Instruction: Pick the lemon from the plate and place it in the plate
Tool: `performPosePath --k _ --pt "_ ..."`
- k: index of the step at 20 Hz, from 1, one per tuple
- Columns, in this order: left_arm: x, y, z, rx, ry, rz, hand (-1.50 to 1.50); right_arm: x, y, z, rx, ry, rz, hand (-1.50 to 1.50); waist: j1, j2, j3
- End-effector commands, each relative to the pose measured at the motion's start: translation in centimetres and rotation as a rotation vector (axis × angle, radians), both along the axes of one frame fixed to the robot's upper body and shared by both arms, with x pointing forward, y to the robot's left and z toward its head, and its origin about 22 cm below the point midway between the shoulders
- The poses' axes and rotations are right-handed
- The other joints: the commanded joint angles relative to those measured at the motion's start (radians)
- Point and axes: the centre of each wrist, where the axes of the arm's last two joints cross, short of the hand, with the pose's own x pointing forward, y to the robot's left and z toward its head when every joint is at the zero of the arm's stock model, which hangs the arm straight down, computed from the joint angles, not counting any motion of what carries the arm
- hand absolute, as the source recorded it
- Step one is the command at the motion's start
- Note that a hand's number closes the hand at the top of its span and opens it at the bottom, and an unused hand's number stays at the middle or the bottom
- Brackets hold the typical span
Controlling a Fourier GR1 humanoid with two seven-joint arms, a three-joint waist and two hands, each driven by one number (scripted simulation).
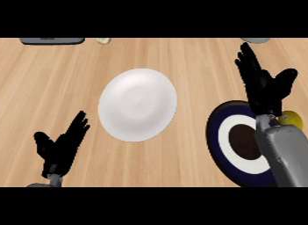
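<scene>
Nearest, the left hand (60, 147) stands open at the lower left, its matte black fingers straight and slightly spread, and at the lower right a dark blue plate (216, 132) with a white ring and brown centre lies under the smooth grey right forearm. The round yellow lemon (292, 119) sits at that plate's right edge, just beside the right hand (265, 88), whose fingers are straight and spread, holding nothing. Farther in, a plain glossy white plate (137, 104) rests on the pale wood-grain desk (46, 83).

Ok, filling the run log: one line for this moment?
right hand open above lemon | lemon on dark ringed plate | white plate bare | left hand resting open
</scene>
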Motion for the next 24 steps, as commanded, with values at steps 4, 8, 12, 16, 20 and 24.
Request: performPosePath --k 4,8,12,16,20,24 --pt "1.7 3.3 3.4 0.171 -0.219 -0.017 0.00 1.2 -9.5 -0.9 0.363 0.161 -0.364 1.50 0.027 0.032 0.008" --pt "2.5 2.7 4.8 0.203 -0.297 -0.044 0.00 -2.5 -18.3 -3.5 -0.213 0.333 -0.693 1.50 0.035 0.057 0.000" --pt "2.9 3.6 4.2 0.213 -0.290 -0.044 0.00 -1.1 -15.8 -7.0 0.125 0.230 -0.952 -1.50 0.031 0.035 0.005" --pt "2.2 5.1 4.1 0.228 -0.287 -0.038 0.00 -0.4 -13.6 -8.3 0.047 0.178 -0.927 -1.50 0.020 0.022 0.003" --pt "3.0 4.0 4.4 0.218 -0.276 -0.021 0.00 -2.0 -15.6 -8.5 -0.046 0.228 -0.992 -1.50 0.013 0.020 0.003" --pt "3.9 3.8 4.0 0.219 -0.278 -0.018 0.00 -2.6 -17.3 -4.9 -0.139 0.341 -0.992 -1.50 0.002 0.018 0.001"
